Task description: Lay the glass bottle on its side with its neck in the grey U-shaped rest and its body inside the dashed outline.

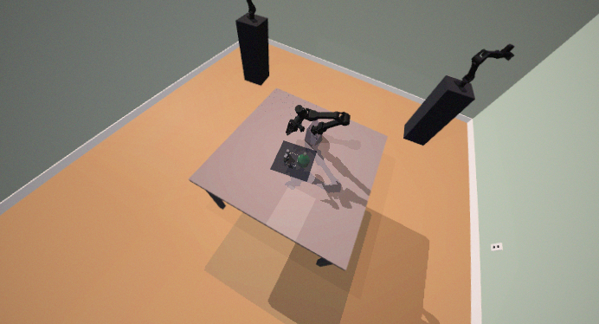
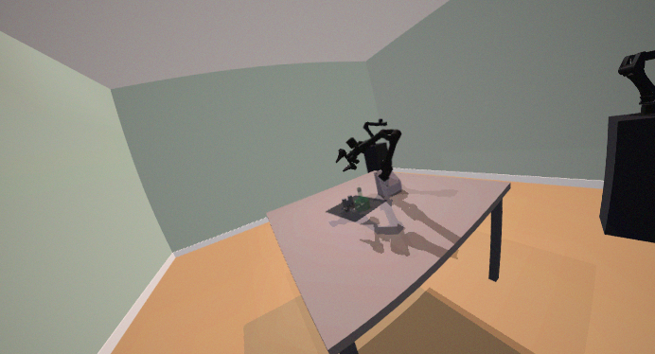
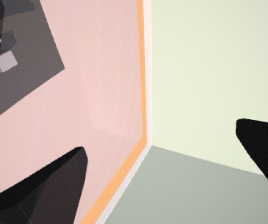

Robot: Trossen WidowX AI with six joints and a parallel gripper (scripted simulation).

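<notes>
fingers stand wide open, apart from the upright green glass bottle (image 1: 303,159) (image 2: 362,203)

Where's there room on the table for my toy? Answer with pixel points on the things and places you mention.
Probably the wide part of the table (image 1: 242,159) (image 2: 312,269) (image 3: 105,90) beyond the dark mat (image 1: 278,165) (image 2: 337,212) (image 3: 40,45), away from the arm's base (image 1: 312,139) (image 2: 389,189). The mat is crowded: the green bottle (image 1: 303,159) (image 2: 363,203) stands there.

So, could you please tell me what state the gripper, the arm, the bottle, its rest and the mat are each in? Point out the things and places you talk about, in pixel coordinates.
Gripper (image 1: 295,132) (image 2: 341,167) (image 3: 161,140): open, nothing between its fingers.
Arm (image 1: 322,115) (image 2: 393,146): raised and bent above the table.
Green glass bottle (image 1: 303,159) (image 2: 363,203): upright, not laid down.
Grey U-shaped rest (image 1: 286,155) (image 2: 350,201) (image 3: 8,60): on the mat, without the bottle's neck in it.
Dark mat (image 1: 299,173) (image 2: 336,212) (image 3: 35,65): flat on the table.
</notes>
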